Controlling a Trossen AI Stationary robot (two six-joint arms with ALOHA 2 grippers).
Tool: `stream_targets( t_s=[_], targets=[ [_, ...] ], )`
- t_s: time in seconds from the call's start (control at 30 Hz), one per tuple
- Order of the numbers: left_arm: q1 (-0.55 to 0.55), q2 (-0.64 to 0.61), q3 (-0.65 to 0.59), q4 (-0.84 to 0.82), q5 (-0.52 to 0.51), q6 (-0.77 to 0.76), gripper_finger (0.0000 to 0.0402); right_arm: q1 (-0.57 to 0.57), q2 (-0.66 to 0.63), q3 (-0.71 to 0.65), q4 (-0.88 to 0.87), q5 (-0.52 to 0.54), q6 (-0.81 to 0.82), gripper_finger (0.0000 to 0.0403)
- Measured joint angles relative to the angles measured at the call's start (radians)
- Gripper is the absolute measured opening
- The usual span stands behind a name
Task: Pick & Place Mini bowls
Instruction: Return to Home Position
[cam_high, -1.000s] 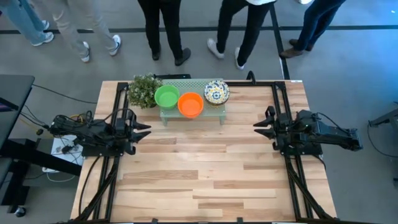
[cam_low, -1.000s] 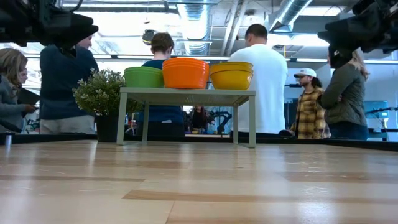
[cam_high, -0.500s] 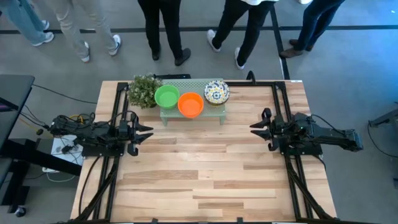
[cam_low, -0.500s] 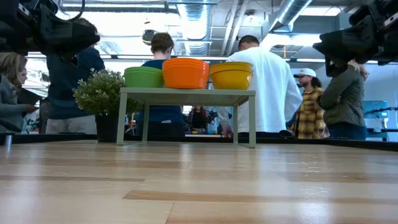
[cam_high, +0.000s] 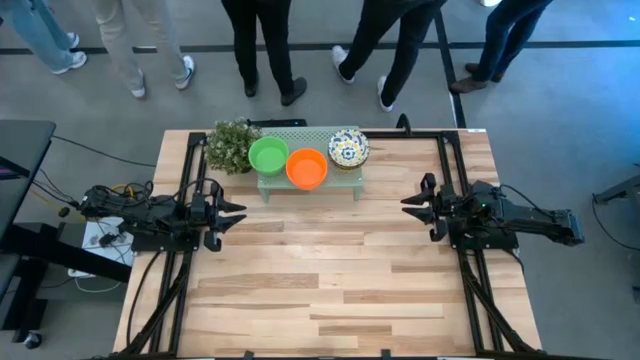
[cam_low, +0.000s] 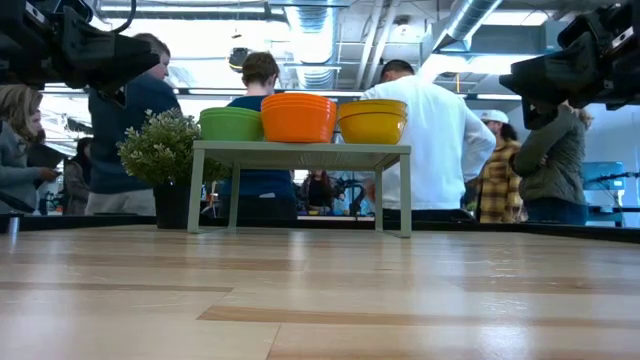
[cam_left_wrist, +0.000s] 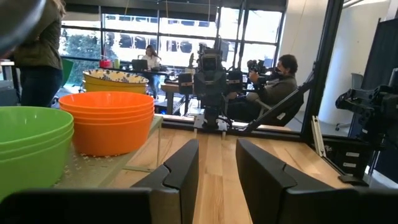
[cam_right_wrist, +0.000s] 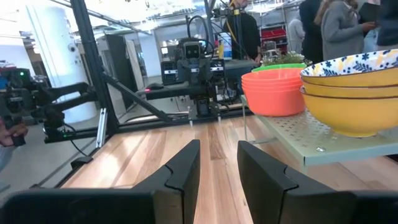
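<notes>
Change: arms barely shifted, settling at frame sides.
Fingers: my left gripper (cam_high: 237, 212), right gripper (cam_high: 408, 206) released, empty.
Bowls (cam_high: 306, 167): stacked on stand (cam_high: 296, 131), upper centre; task looks finished.

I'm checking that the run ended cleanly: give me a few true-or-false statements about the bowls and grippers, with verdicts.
1. On the stand, the orange bowls sit between the green bowls and the floral bowls. True.
2. The left gripper holds a green bowl. False: it is open and empty, at the left side of the table.
3. The plant stands on the stand. False: it stands on the table, beside the stand's end nearest the green bowls.
4. The right gripper is open and empty. True.
</notes>
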Motion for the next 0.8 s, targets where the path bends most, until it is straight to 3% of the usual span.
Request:
stream_targets(
  t_s=[0.8],
  targets=[
    [0.0,0.027,0.0,0.001,0.001,0.0,0.0108,0.0,0.003,-0.02,-0.01,0.0,-0.053,0.0103]
  ],
)
